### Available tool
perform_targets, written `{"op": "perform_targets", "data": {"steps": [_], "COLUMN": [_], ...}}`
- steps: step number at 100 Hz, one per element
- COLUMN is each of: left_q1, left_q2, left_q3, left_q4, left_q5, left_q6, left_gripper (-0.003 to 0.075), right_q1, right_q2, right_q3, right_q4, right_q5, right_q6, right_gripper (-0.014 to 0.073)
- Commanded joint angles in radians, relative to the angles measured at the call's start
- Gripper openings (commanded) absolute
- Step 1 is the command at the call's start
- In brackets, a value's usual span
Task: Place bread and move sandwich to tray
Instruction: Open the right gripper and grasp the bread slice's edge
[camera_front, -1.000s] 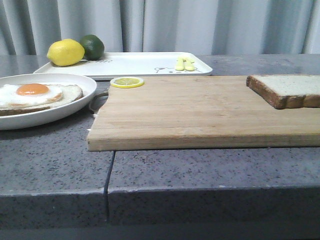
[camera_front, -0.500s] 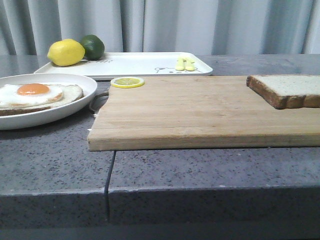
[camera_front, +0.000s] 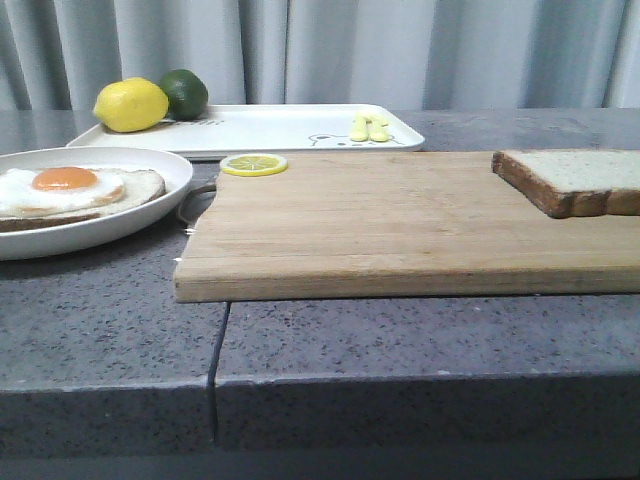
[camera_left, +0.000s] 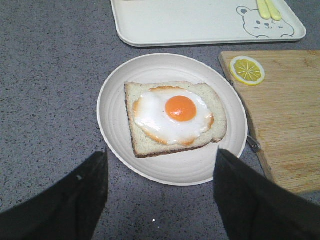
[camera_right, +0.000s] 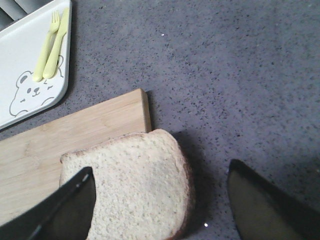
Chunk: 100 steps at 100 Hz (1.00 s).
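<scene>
Above the bread (camera_right: 135, 187), your right claw (camera_right: 160, 202) hangs spread; left claw (camera_left: 160, 192) spread over the sandwich (camera_left: 172, 117). Nothing on the counter has shifted; placing remains undone.

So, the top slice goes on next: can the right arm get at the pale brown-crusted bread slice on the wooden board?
Probably yes: the right gripper is open above the bread slice, with nothing covering it.

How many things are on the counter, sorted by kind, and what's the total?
Bread slices: 2
Fried egg: 1
Whole fruits: 2
Lemon slice: 1
Plate: 1
Tray: 1
Cutting board: 1
Yellow cutlery: 2
Total: 11
</scene>
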Motion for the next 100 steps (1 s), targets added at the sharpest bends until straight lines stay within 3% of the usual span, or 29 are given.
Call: {"op": "perform_targets", "data": {"steps": [1, 44, 100], "left_q1": [-0.009, -0.009, -0.009], "left_q2": [0.002, 0.002, 0.002], "left_q3": [-0.034, -0.034, -0.034], "left_q4": [-0.024, -0.024, -0.024], "left_q5": [-0.053, -0.053, -0.053], "left_q6": [-0.002, -0.002, -0.002], "left_gripper": [0.0417, 0.0417, 0.0417], "right_q1": [-0.007, -0.007, -0.007], "right_q2": [0.018, 0.191, 0.308], "right_q3": [-0.031, -0.030, -0.030], "right_q4": [0.103, 0.225, 0.281], "right_q5": [-0.017, 0.033, 0.117], "right_q6": [-0.059, -0.155, -0.212], "right_gripper": [0.0553, 0.0553, 0.0553]}}
